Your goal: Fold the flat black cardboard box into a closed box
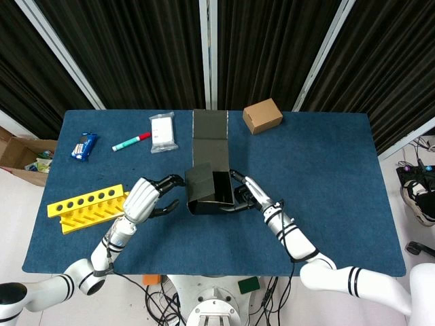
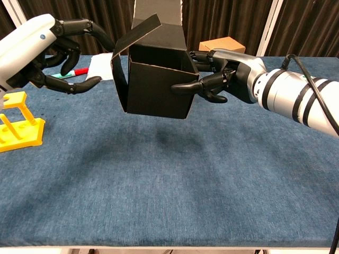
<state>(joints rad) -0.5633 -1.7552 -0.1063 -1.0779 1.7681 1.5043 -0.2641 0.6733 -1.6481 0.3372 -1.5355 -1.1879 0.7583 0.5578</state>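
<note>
Blue-clothed counter (image 2: 175, 201) lies below the black cardboard box (image 2: 159, 79), held aloft at upper centre. Right hand (image 2: 220, 79) grips its right wall and should hold firm. Left hand (image 2: 58, 55), fingers spread and empty, should press the hinged side flap (image 2: 121, 74) inward squarely.

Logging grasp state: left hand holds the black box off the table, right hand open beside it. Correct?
No, the hands are swapped. The chest view shows the right hand holding the black box off the table, fingers on its side. The left hand is the open one beside it.
</note>
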